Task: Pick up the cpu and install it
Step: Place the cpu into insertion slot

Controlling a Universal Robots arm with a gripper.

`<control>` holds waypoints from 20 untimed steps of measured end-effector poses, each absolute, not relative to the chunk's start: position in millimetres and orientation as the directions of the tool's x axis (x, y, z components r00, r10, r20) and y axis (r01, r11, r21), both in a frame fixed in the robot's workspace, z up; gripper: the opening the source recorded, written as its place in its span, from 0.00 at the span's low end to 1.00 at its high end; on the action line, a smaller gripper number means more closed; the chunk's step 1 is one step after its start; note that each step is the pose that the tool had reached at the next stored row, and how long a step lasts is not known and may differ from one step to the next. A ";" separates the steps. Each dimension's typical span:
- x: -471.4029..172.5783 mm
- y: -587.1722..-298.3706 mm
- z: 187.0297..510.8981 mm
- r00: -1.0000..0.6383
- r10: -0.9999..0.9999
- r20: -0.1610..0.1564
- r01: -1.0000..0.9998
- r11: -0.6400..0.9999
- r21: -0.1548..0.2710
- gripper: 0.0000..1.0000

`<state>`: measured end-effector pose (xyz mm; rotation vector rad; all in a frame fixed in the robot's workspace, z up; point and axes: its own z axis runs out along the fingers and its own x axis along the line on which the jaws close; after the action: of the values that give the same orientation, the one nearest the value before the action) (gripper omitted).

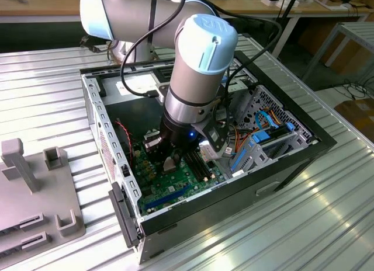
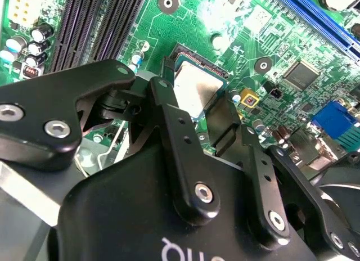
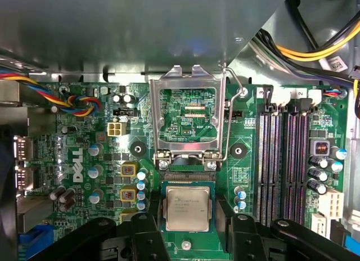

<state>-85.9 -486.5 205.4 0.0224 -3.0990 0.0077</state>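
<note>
The cpu (image 3: 187, 208) (image 2: 194, 89), a flat silver-grey square, lies level in the black-framed socket (image 3: 186, 178) on the green motherboard (image 3: 95, 154). My gripper (image 3: 187, 219) (image 2: 194, 103) hangs right over it. One black finger (image 3: 149, 233) stands on one side of the chip, the other finger (image 3: 226, 221) on the opposite side. No gap shows at either side, so the jaws look closed on the chip. In the exterior view the gripper (image 1: 166, 160) reaches down into the open computer case (image 1: 93, 107).
The socket's metal load plate (image 3: 187, 117) and its wire lever (image 3: 230, 115) stand raised beside the socket. Memory slots (image 3: 281, 160), capacitors and coloured cables (image 3: 73, 100) surround it. A drive cage with blue parts (image 1: 263, 136) fills one end of the case. A grey fixture (image 1: 35, 189) lies at the exterior view's left.
</note>
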 end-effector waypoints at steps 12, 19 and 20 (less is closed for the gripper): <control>-85.9 -486.5 200.1 -0.999 -0.014 0.043 -0.014 1.000 -0.005 0.47; -86.2 -485.9 198.7 -0.999 -0.014 0.043 -0.014 1.000 -0.005 0.47; -86.2 -485.8 198.4 -0.999 -0.014 0.043 -0.014 1.000 -0.005 0.47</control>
<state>-86.2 -485.8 198.4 0.0221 -3.0988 0.0085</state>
